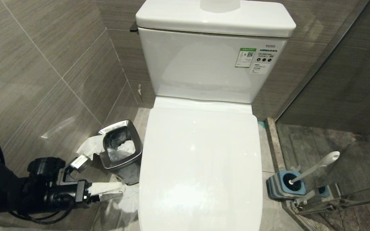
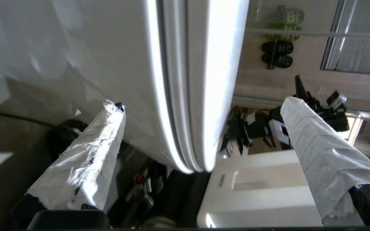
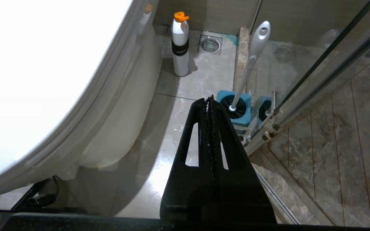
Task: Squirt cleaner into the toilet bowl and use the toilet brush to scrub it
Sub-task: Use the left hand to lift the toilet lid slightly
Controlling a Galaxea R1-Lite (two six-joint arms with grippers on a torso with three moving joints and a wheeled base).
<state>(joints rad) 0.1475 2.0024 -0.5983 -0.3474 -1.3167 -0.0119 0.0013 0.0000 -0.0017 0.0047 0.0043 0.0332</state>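
The toilet's white lid (image 1: 201, 166) is down, so the toilet bowl is hidden under it. No blue cleaner shows. My left gripper (image 1: 107, 175) hangs low beside the lid's left edge, open, with its fingers wrapped in white paper and foil. In the left wrist view the lid and seat edge (image 2: 185, 96) lies between the spread fingers of the left gripper (image 2: 202, 103), untouched. The toilet brush (image 1: 316, 166) stands in its blue-grey holder (image 1: 286, 186) on the floor right of the toilet. My right gripper (image 3: 209, 99) is shut and empty, short of the toilet brush (image 3: 252, 54).
A steel bin (image 1: 120, 147) with crumpled paper stands by the toilet's left side, close to my left gripper. The cistern (image 1: 210, 64) is behind. A white bottle with an orange cap (image 3: 180, 45) stands beside a floor drain (image 3: 209, 44). A glass shower door (image 3: 326, 64) runs along the right.
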